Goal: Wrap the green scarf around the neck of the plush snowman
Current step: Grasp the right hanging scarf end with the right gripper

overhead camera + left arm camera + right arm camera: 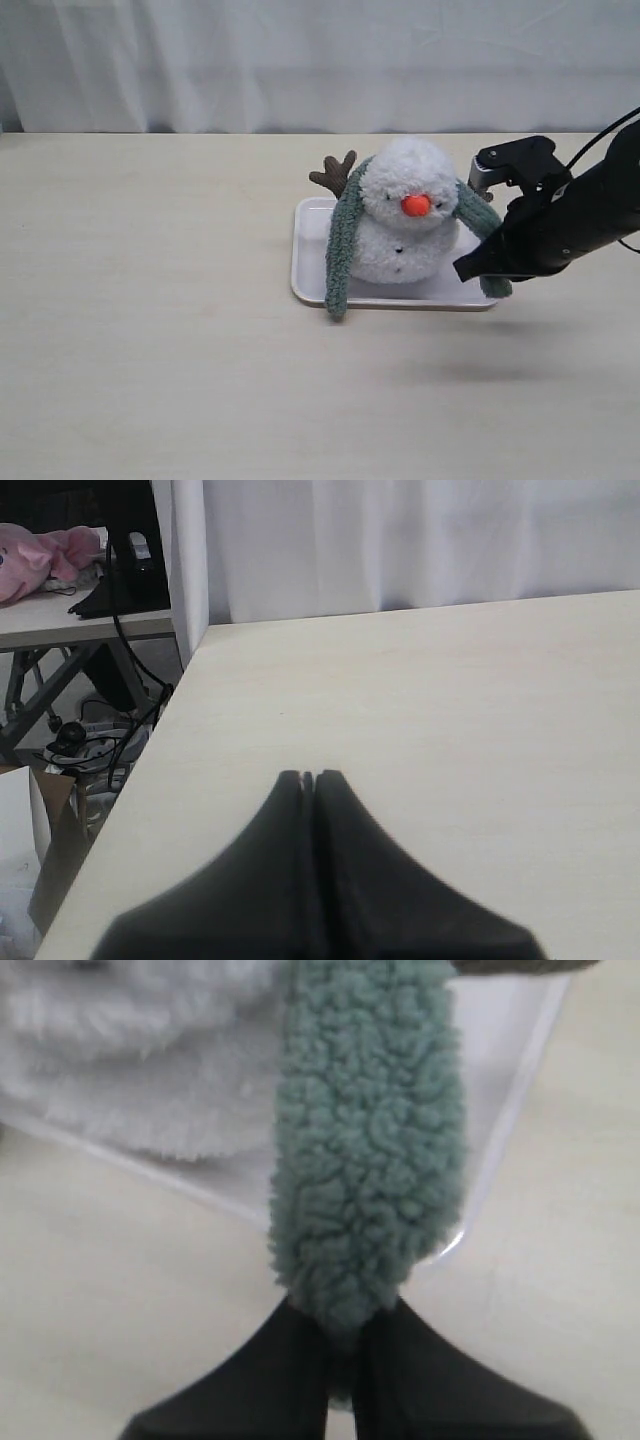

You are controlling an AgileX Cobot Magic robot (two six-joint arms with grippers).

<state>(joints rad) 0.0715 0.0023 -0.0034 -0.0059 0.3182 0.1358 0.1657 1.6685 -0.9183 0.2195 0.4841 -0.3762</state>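
right wrist view: my right gripper (342, 1352) is pinched tight just short of the end of the green scarf (365, 1160), the fuzzy strip running up from between my two fingers across the rim of the white tray (520, 1070). exterior view: the plush snowman (415, 200) sits upright on that tray, on the pale table (150, 300). the scarf passes behind its head, one end hanging down each side, so the front of the snowman's neck (388, 222) is bare. the far end droops over the tray's front edge. my left gripper (310, 778) is pressed closed on nothing, above bare table.
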